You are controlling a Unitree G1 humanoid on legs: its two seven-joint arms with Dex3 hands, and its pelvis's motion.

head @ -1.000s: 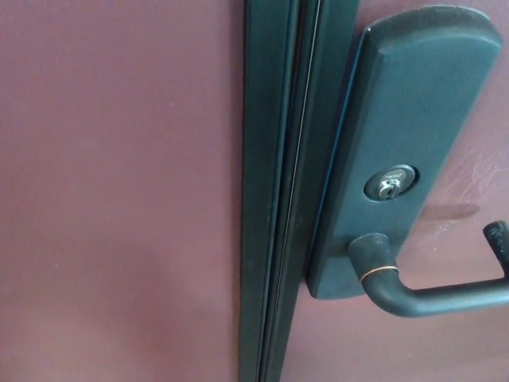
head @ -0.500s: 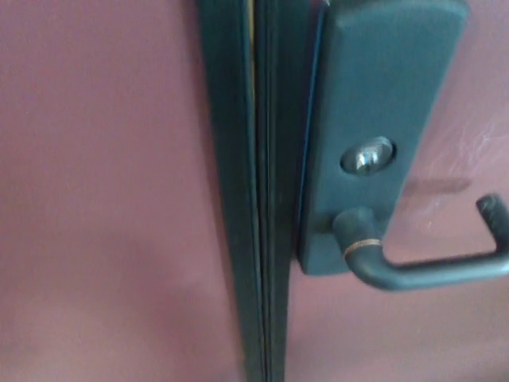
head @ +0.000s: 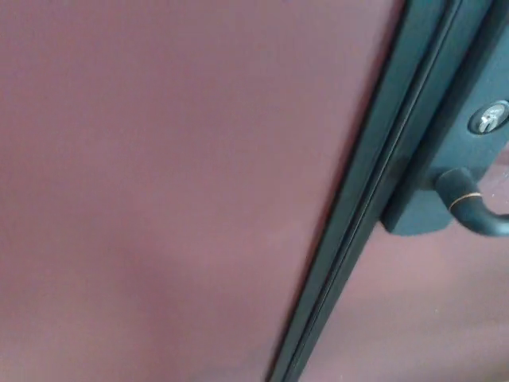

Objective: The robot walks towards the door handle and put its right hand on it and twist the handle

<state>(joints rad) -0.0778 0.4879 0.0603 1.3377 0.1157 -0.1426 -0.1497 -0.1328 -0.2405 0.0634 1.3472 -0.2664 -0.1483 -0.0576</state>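
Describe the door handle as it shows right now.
Only the root of the handle shows, at the right edge of the head view. It is a dark, matte, round lever, metal by the look, with a thin coppery ring near its neck. It springs from the lower end of a dark backplate, bends and runs off the picture to the right, so its grip end is hidden. A silver keyhole sits above it on the plate. No hand touches it.

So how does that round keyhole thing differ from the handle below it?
The keyhole cylinder is a small, shiny silver disc set flat into the dark plate; the door handle is a dark, matte bar that sticks out and curves right, with a thin copper ring. Both sit on that plate, partly cut off at the picture's edge.
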